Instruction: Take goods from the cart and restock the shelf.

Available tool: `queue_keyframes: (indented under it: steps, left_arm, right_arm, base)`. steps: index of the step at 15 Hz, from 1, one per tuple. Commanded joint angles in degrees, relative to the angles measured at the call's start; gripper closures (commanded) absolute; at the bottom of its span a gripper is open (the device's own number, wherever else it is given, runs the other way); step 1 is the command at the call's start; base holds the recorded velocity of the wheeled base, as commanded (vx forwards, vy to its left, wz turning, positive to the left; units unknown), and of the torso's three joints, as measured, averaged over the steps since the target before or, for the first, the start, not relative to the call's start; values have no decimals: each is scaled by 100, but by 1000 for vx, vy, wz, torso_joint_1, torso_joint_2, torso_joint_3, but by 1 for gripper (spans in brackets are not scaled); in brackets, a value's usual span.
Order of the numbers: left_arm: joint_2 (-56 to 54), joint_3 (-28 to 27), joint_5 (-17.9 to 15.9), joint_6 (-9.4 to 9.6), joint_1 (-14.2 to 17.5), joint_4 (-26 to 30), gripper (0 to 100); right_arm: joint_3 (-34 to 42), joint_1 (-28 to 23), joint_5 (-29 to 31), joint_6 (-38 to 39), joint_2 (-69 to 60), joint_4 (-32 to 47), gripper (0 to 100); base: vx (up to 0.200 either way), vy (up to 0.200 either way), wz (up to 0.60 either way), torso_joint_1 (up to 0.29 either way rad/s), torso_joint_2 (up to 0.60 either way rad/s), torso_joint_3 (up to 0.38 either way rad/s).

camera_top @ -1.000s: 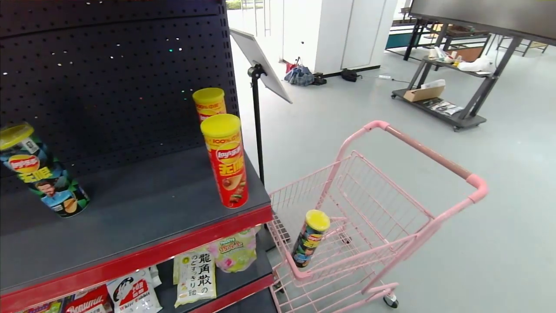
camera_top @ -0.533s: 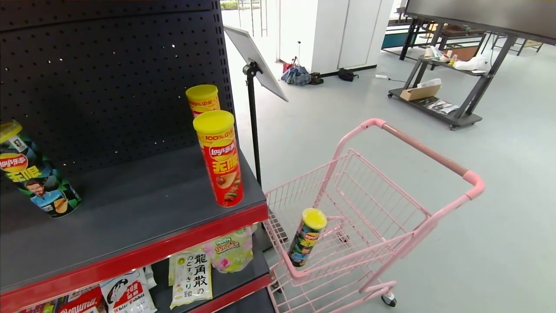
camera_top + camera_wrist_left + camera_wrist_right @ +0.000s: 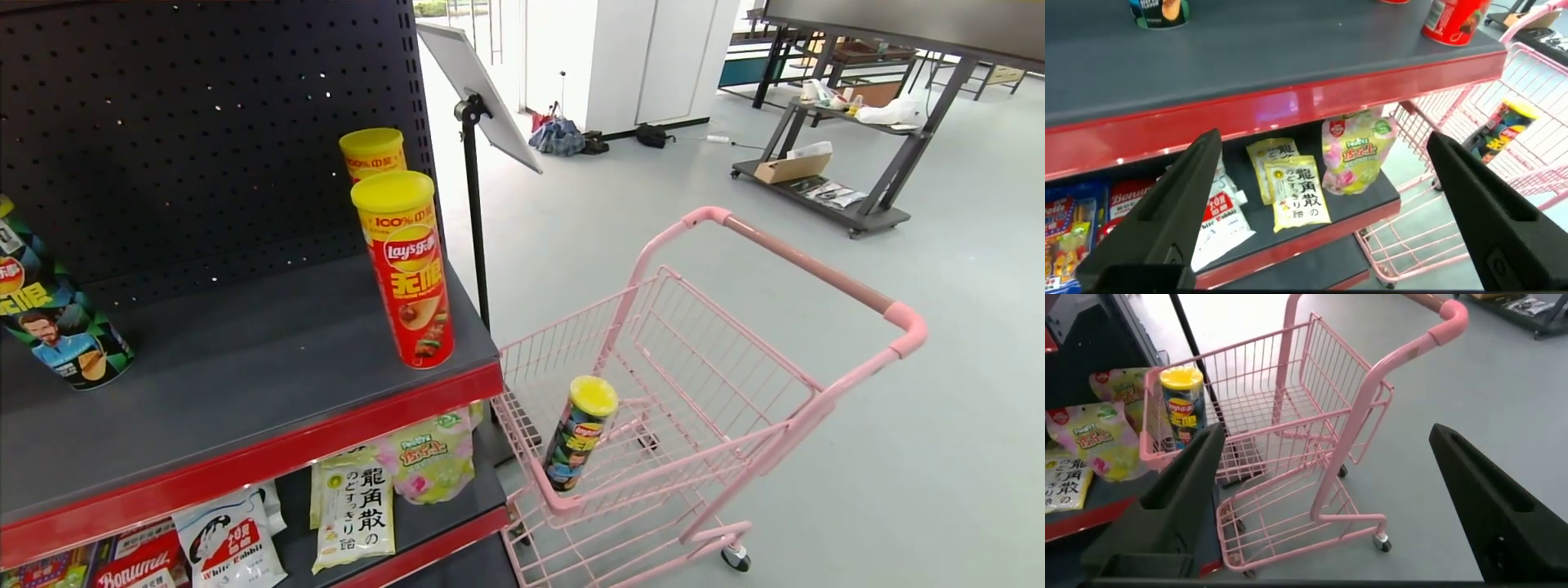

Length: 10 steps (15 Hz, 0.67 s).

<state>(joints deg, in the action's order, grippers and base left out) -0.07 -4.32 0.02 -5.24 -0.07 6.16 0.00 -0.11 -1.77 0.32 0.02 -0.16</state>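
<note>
A pink cart stands right of the shelf, a dark deck with a red front edge. One dark-labelled chip can with a yellow lid leans in the cart's near-left corner. On the shelf stand two red chip cans at the right end and a dark can at the left. My left gripper hangs open below the shelf's red edge, with the cart's can off to one side. My right gripper is open, held back from the cart and its can.
Snack bags lie on the lower shelf. A stand with a tilted board rises just behind the shelf's right end. A wheeled metal rack stands far back right. Bare grey floor surrounds the cart on the right.
The head view has shifted, so the shelf and cans sit further left and higher in the picture. The cans and the cart have not moved themselves.
</note>
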Motion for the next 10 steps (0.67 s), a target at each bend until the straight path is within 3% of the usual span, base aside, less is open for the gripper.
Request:
queue_keyframes:
  steps: [1, 10]
  left_arm:
    - [7, 1, -2, -3, -1, 0, 0]
    - [7, 1, 6, -3, -1, 0, 0]
  right_arm:
    - [0, 2, 1, 3, 6, -2, 0]
    - [0, 2, 1, -5, 6, 7, 0]
  base:
    - [0, 0, 0, -144, 349, 212]
    - [0, 0, 0, -146, 407, 254]
